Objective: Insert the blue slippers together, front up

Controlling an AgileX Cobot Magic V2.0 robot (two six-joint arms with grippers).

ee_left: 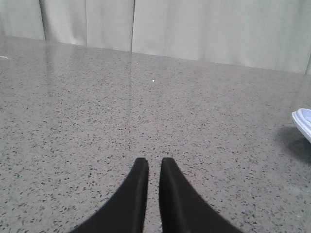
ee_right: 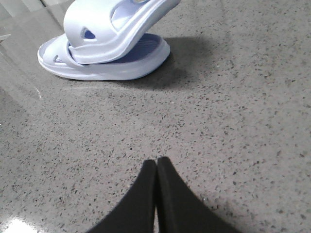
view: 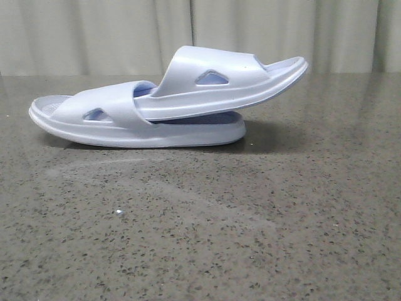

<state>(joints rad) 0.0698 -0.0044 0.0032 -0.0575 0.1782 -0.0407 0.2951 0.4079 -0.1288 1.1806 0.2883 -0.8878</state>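
The two blue slippers lie joined at the back of the table. The lower slipper (view: 81,128) rests flat on its sole. The upper slipper (view: 225,72) has one end pushed under the lower one's strap, and its other end sticks up to the right. Both show in the right wrist view, the upper (ee_right: 104,29) on the lower (ee_right: 121,72). An edge of one slipper (ee_left: 303,121) shows in the left wrist view. My left gripper (ee_left: 154,162) holds nothing, its fingers nearly together with a thin gap. My right gripper (ee_right: 156,161) is shut and empty. Both are well away from the slippers and out of the front view.
The slippers lie on a dark speckled stone table (view: 200,238). A pale curtain (view: 94,31) hangs behind the table's far edge. A small white speck (view: 118,213) lies on the tabletop in front of the slippers.
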